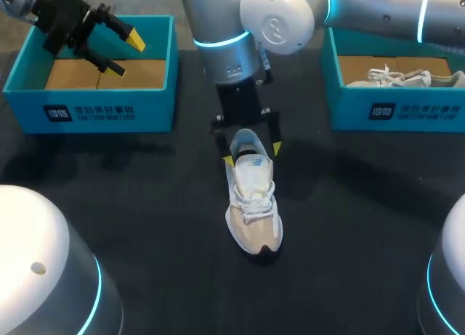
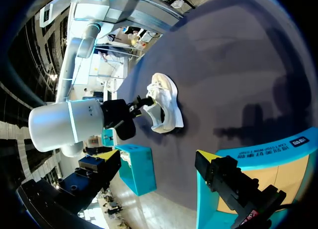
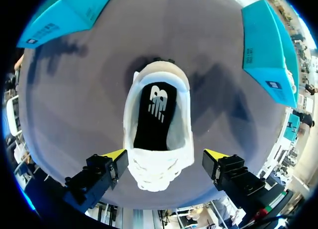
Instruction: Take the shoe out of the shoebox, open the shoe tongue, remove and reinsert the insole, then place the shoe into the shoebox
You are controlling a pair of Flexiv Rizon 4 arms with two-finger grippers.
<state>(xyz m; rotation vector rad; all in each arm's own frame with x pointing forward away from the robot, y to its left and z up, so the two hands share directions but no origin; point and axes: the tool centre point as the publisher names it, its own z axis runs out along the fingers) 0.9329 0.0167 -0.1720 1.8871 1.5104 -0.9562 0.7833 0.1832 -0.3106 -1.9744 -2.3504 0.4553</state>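
The right claw [image 3: 165,158] hangs wide open astride the white sneaker [image 3: 156,172], which stands on the bench [image 1: 145,204] with its black insole [image 3: 154,117] seated. The left claw [image 1: 125,53], open and empty, hovers over the left shoebox [image 1: 87,106]. The shoe is out; I judge the insole work unconfirmed, with reboxing left.

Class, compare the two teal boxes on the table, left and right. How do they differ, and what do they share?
The left box shows only a bare brown floor; the right box holds a pale shoe. The left claw hangs over the left box; no claw is over the right box. Both are teal and open-topped, with print on the front wall.
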